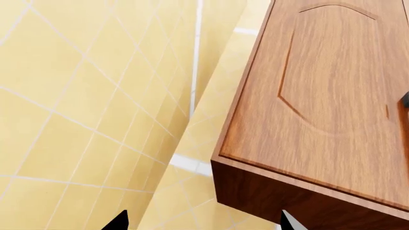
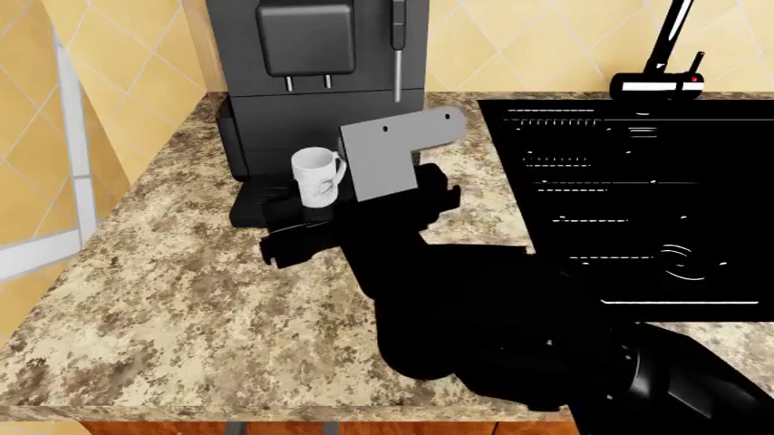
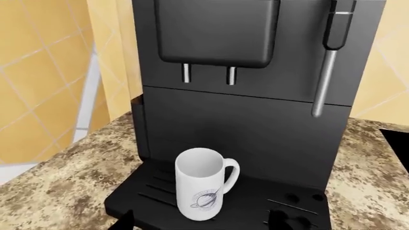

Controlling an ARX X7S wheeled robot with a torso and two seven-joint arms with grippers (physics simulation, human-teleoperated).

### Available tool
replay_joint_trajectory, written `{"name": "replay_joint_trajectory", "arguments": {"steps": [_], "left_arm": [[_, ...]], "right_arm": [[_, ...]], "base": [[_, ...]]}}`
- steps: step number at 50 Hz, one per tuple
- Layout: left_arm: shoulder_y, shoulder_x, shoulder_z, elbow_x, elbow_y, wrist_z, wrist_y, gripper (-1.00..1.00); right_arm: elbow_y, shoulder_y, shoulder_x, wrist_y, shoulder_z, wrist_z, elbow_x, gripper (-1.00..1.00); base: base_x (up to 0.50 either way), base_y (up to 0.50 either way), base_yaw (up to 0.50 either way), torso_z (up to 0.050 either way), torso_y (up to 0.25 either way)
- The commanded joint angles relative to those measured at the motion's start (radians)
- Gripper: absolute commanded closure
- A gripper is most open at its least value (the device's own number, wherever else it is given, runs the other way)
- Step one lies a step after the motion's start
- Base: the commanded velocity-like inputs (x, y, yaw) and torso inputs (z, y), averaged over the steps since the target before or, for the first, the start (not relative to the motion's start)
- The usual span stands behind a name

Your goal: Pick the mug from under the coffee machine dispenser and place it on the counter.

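The white mug point(image 3: 201, 184) stands upright on the slotted drip tray point(image 3: 281, 206) of the dark coffee machine point(image 3: 249, 110), below its two silver spouts point(image 3: 208, 73), handle to the right. It also shows in the head view point(image 2: 317, 177) at the foot of the machine point(image 2: 314, 82). My right gripper point(image 3: 201, 223) is open and empty, its fingertips apart just short of the mug on either side; in the head view it point(image 2: 359, 220) hovers low over the granite counter point(image 2: 181, 299). My left gripper point(image 1: 204, 223) is open and empty, away from the counter.
A black sink basin point(image 2: 629, 199) with a faucet point(image 2: 659, 54) lies right of the machine. Yellow tiled wall point(image 2: 109, 54) stands behind and left. The left wrist view shows a wooden cabinet door point(image 1: 332, 96) and yellow tiles point(image 1: 83, 105).
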Motion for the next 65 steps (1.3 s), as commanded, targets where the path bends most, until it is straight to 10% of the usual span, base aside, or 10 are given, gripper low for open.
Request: {"name": "replay_joint_trajectory", "arguments": {"steps": [1,65], "left_arm": [[0.000,0.006,-0.001,-0.002,0.000,0.005,0.001,-1.00],[0.000,0.032,-0.004,-0.011,0.000,0.027,0.012,-1.00]], "right_arm": [[0.064,-0.016,-0.030,-0.028,-0.020,-0.036,-0.045,-1.00],[0.410,0.015,-0.199,-0.125,-0.084,-0.131,-0.156,-1.00]], "base": [[0.00,0.00,0.00,0.000,0.000],[0.00,0.00,0.00,0.000,0.000]]}}
